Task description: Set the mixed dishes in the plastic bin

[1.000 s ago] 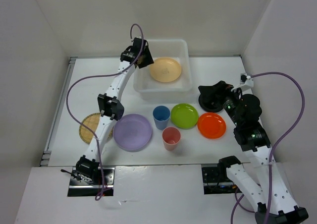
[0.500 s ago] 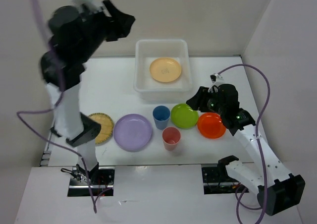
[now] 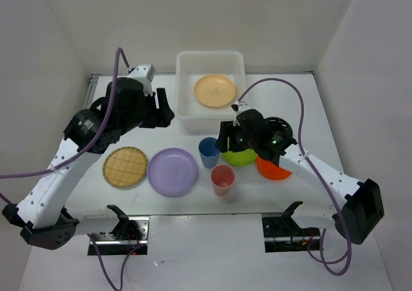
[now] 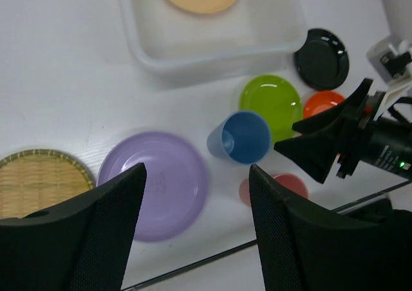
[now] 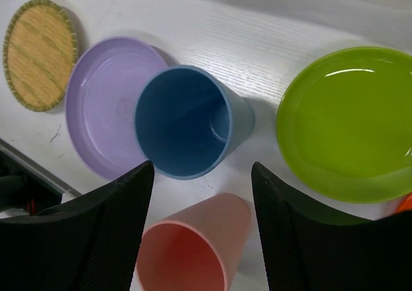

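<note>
The white plastic bin stands at the back with the peach plate inside it. On the table in front are the bamboo plate, lavender plate, blue cup, pink cup, lime green plate and orange plate. The black plate shows in the left wrist view. My left gripper is open and empty, high up left of the bin. My right gripper is open and empty, above the blue cup and pink cup.
White walls close in the table on the left, back and right. My right arm lies across the right side of the table over the orange plate. The table's near edge runs just below the cups.
My right gripper has moved left from the black plate to above the blue and pink cups. My left arm has left the bin, swung up and stayed high left of it.
</note>
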